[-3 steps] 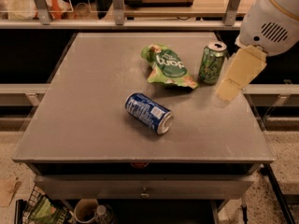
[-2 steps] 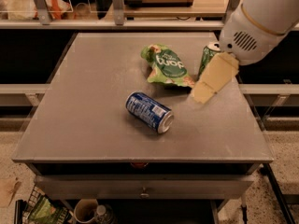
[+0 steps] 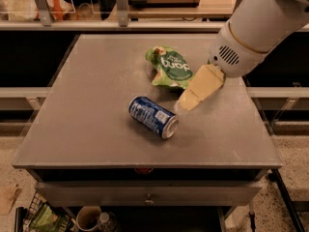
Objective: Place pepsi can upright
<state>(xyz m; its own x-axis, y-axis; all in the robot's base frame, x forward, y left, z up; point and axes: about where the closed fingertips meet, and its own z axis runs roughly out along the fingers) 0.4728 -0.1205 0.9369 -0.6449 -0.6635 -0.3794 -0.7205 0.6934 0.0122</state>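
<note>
Gripper point(image 3: 189, 102) swung left and lower, now just right of pepsi can point(image 3: 152, 117); green can hidden.

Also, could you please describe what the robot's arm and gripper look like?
The arm is a thick, rounded white shell with a thin tan band near the wrist and a small patch of dark vent holes. The gripper, hanging over the table just beside the green snack bag, is pale cream-yellow, flat and wedge-shaped. No cables or markings show.

Pepsi can point(image 3: 153, 117) on side, table point(image 3: 87, 105) ctr, gripper point(image 3: 187, 102) near.
</note>
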